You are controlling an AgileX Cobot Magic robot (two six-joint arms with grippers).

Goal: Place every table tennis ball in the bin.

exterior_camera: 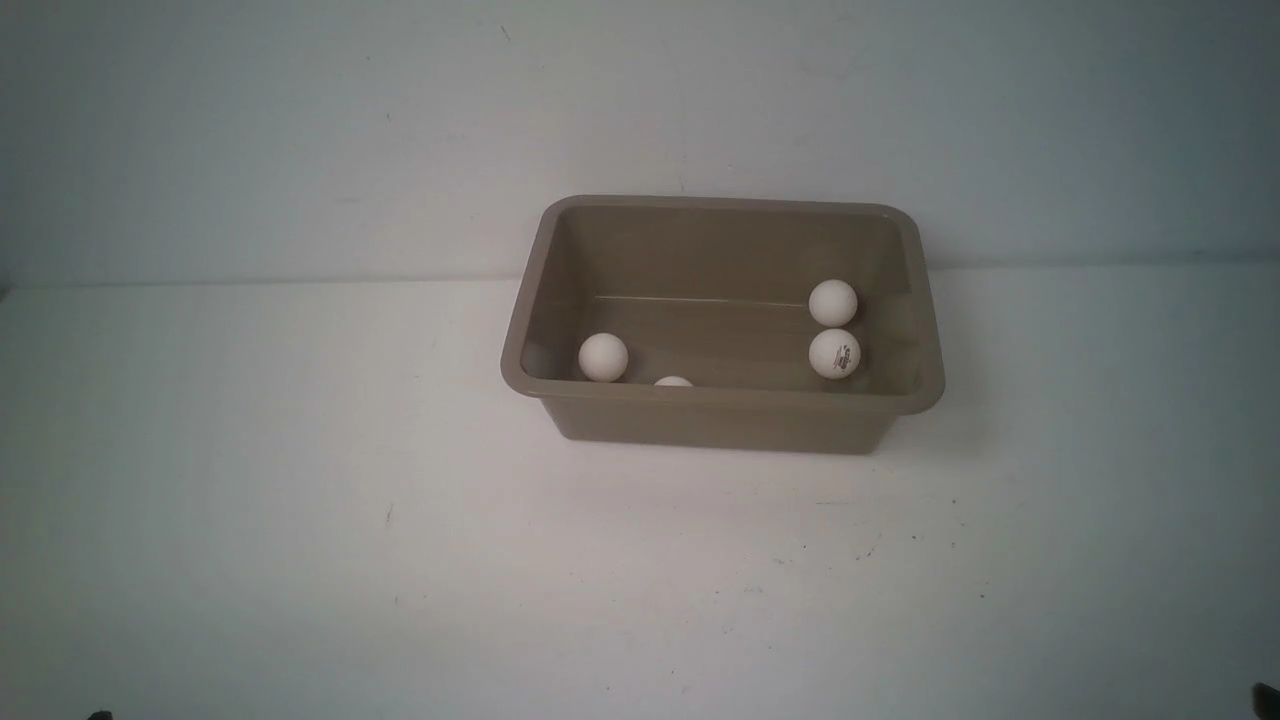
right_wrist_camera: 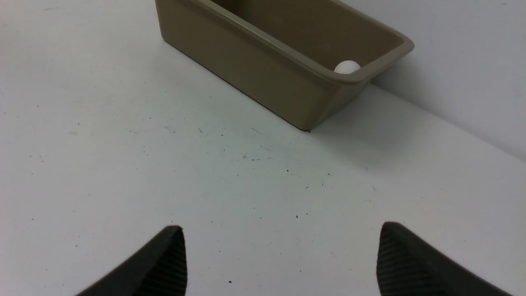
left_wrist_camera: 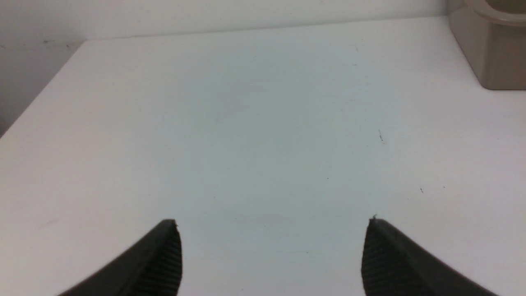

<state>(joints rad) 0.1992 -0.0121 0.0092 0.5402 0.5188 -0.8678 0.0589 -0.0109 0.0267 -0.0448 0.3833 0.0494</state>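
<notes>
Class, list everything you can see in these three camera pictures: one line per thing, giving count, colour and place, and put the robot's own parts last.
table tennis balls: four, white, all inside the bin; one near its left end, one mostly hidden behind the near wall, two close together near its right end, the nearer one with a dark logo.
bin: one, grey-brown, on the table near the wall, a little right of centre.
table: one, white, with small dark specks.
wall: one, pale grey, behind the table.
left gripper: one, black, open, empty, over bare table.
right gripper: one, black, open, empty, over bare table.
</notes>
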